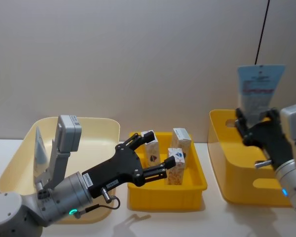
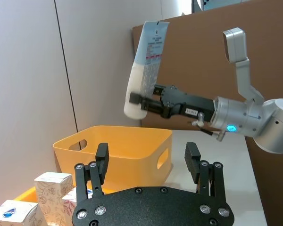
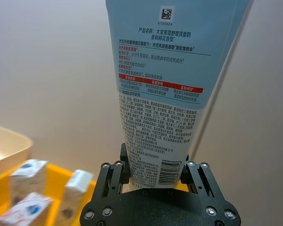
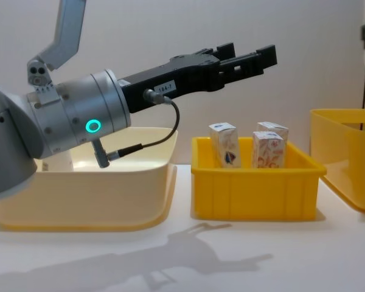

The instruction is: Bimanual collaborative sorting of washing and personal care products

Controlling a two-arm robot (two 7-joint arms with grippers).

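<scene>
Currently squeeze tube (image 1: pixel 259 91) is clamped upright by right gripper (image 1: pixel 257 123) over deep yellow bin (image 1: pixel 227 165); left gripper (image 1: pixel 159 148) is held open above cartons (image 1: pixel 181 139) in small yellow tray (image 1: pixel 165 196)

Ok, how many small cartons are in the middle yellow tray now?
3, all upright in the middle yellow tray: back-left carton, back-right carton, and front carton near the open left gripper. That gripper may hide another.
</scene>
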